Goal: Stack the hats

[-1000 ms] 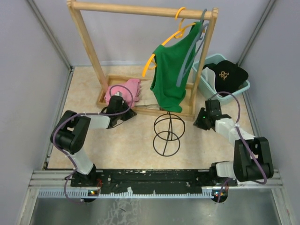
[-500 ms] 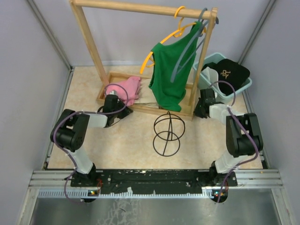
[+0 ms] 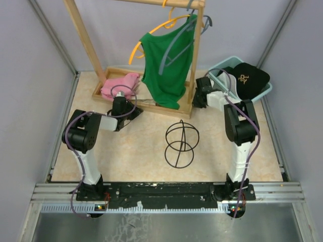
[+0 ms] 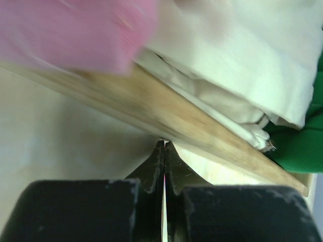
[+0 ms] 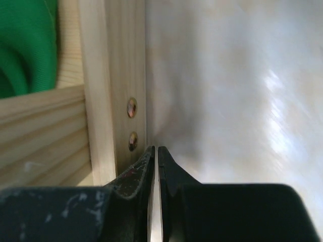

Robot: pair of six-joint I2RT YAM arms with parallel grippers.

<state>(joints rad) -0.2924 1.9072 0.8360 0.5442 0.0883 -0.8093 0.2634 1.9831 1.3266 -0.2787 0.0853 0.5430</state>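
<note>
One hat (image 3: 248,76), black with a gold emblem, lies in the teal bin (image 3: 217,73) at the back right. No other hat is plain to see. My left gripper (image 3: 121,102) (image 4: 165,144) is shut on nothing, its tips against the front rail (image 4: 166,118) of the wooden rack's base. My right gripper (image 3: 198,96) (image 5: 155,149) is also shut and empty, low beside the rack's right post (image 5: 118,85), a hand's width left of the bin. White fabric (image 4: 237,65) lies inside the rack's base behind the rail; I cannot tell whether it is a hat.
The wooden clothes rack (image 3: 86,48) stands at the back with a green shirt (image 3: 164,65) on an orange hanger and a pink cloth (image 3: 118,85) in its base. A black wire stand (image 3: 180,143) sits mid-table. Grey walls close both sides.
The rack has slid back and to the left, with the shirt and pink cloth. Both grippers have followed it away from the bases. The right gripper's jaws have come together.
</note>
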